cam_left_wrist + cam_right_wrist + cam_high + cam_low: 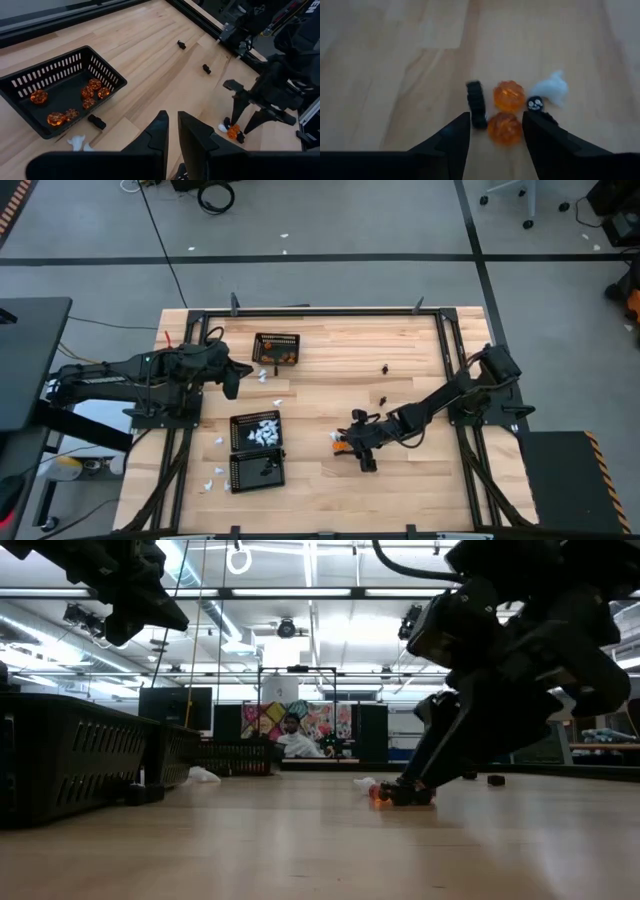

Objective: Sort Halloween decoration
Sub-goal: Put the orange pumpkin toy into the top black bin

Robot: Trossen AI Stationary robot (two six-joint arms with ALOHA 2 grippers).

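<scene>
My right gripper [495, 135] [352, 446] is open and low over a small cluster right of the table's middle. Its fingers stand on either side of an orange rounded piece [504, 128]; its tips reach the table in the low view [405, 795]. Just beyond lie a second orange piece [509, 95], a black piece [477, 104], a black skull-faced piece [535, 104] and a white ghost [553, 89]. My left gripper [173, 131] [232, 383] hangs above the table beside the basket of orange pieces [277, 348], its fingers a narrow gap apart and holding nothing.
Three black mesh baskets stand left of centre: one with orange pieces [60, 87], one with white pieces [256, 430], one with black pieces [257, 470]. Loose black pieces [385, 367] [384, 397] and white ones [263, 376] [219, 441] lie scattered on the table. A black frame [440, 330] borders it.
</scene>
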